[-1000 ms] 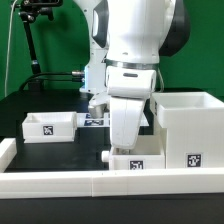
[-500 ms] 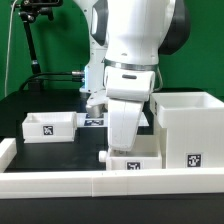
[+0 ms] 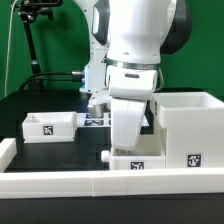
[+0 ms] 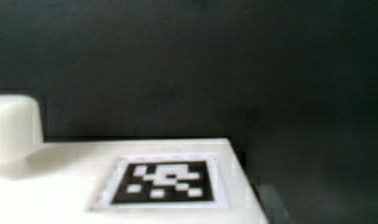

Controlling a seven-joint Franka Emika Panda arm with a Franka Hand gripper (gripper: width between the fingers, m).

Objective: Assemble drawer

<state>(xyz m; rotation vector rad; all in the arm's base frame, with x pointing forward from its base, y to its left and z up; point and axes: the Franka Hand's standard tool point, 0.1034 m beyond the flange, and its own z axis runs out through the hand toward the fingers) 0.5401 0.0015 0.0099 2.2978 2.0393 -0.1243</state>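
Note:
One shallow white drawer tray (image 3: 135, 161) with a tag and a side knob (image 3: 104, 157) lies against the long low white wall. My gripper (image 3: 129, 146) hangs right over this tray, and the white hand hides its fingers. The wrist view shows the tray's tagged face (image 4: 168, 183) close up with its knob (image 4: 12, 135); no fingers show there. A second tray (image 3: 49, 126) lies at the exterior view's left. The boxy casing (image 3: 187, 127) stands at the right, beside the arm.
The long low white wall (image 3: 60, 183) runs along the front of the dark table. The marker board (image 3: 94, 120) lies behind the arm, between the left tray and the casing. A black stand (image 3: 33, 40) rises at the back left.
The hand has stayed in place over the front tray. The trays and casing have not moved.

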